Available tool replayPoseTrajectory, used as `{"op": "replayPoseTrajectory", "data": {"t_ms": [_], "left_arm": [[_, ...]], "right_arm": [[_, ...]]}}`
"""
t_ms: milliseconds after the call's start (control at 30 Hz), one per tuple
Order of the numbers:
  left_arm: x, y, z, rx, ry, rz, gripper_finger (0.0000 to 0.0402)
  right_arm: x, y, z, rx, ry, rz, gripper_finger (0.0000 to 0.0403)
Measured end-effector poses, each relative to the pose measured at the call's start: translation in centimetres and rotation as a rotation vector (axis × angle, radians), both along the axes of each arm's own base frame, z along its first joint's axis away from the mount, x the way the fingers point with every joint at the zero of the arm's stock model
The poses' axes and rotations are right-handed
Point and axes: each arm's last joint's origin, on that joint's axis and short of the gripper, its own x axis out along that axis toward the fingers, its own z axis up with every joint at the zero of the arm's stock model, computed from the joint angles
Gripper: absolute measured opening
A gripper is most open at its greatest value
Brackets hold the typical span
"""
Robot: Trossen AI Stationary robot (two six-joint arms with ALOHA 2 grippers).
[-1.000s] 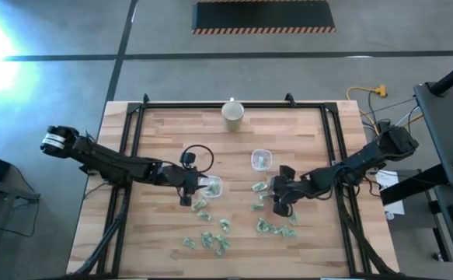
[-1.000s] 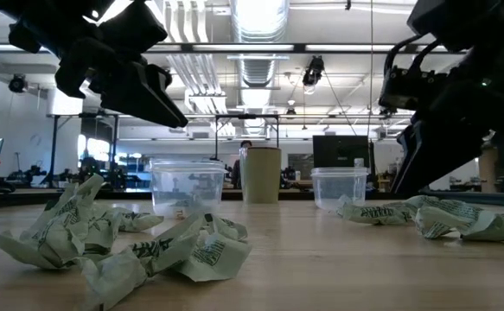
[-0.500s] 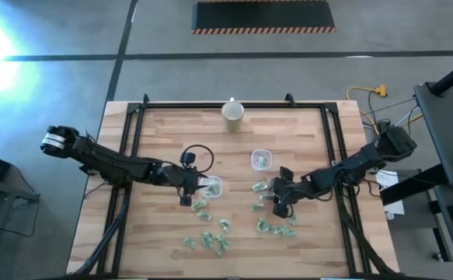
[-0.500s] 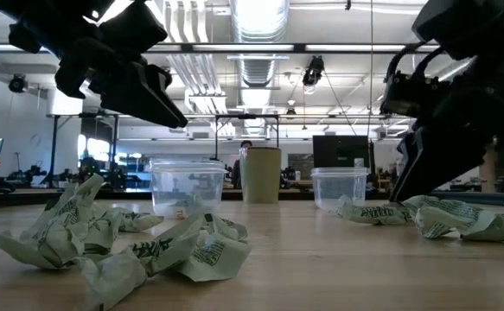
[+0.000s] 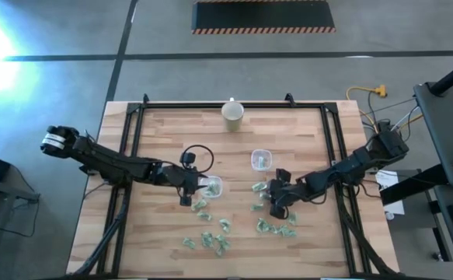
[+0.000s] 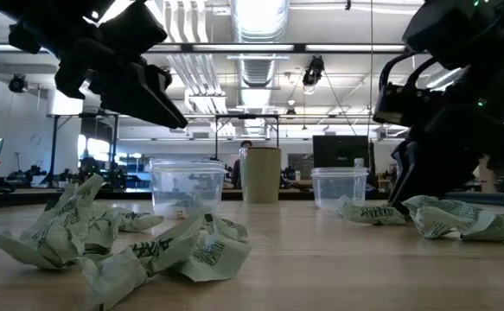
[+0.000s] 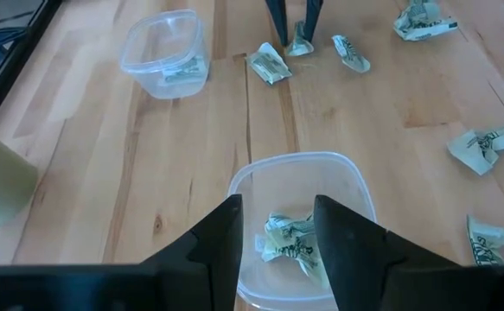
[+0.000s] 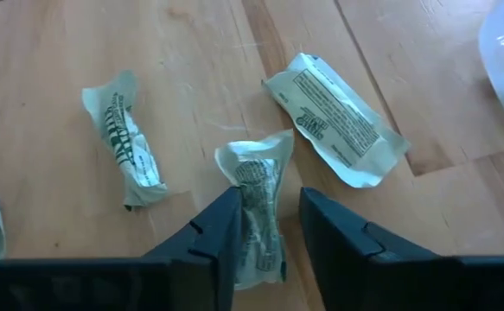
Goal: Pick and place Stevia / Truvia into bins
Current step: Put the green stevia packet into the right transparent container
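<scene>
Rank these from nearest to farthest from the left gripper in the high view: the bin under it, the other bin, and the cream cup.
1. The bin right at the left gripper, holding a packet.
2. The other bin, toward the table's middle and nearer the right arm.
3. The cream cup, at the table's far edge.

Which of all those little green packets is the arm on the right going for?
On the wooden table, find the right gripper beside the clear bin nearer the cream cup. The packet lies between its open fingers. It is crumpled into a narrow roll, while a flatter packet lies just beyond.
</scene>
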Motion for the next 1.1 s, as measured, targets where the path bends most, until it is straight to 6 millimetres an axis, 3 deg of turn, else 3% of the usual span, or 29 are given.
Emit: {"op": "replayPoseTrajectory", "data": {"t_ms": [367, 767, 967, 1100], "left_arm": [[0.0, 0.0, -0.1, 0.001, 0.002, 0.0, 0.0128], [0.0, 0.0, -0.1, 0.001, 0.002, 0.0, 0.0128], [0.0, 0.0, -0.1, 0.004, 0.002, -0.002, 0.0128], [0.0, 0.0, -0.1, 0.004, 0.003, -0.002, 0.0128]], "right_arm": [[-0.2, -0.1, 1.0, -0.009, -0.033, 0.024, 0.0014], [0.4, -0.1, 4.0, -0.12, -0.153, 0.083, 0.0009], [0.4, -1.8, 5.7, -0.402, -0.232, -0.084, 0.0009], [0.6, -3.5, 6.0, -0.465, -0.224, -0.156, 0.0009]]}}
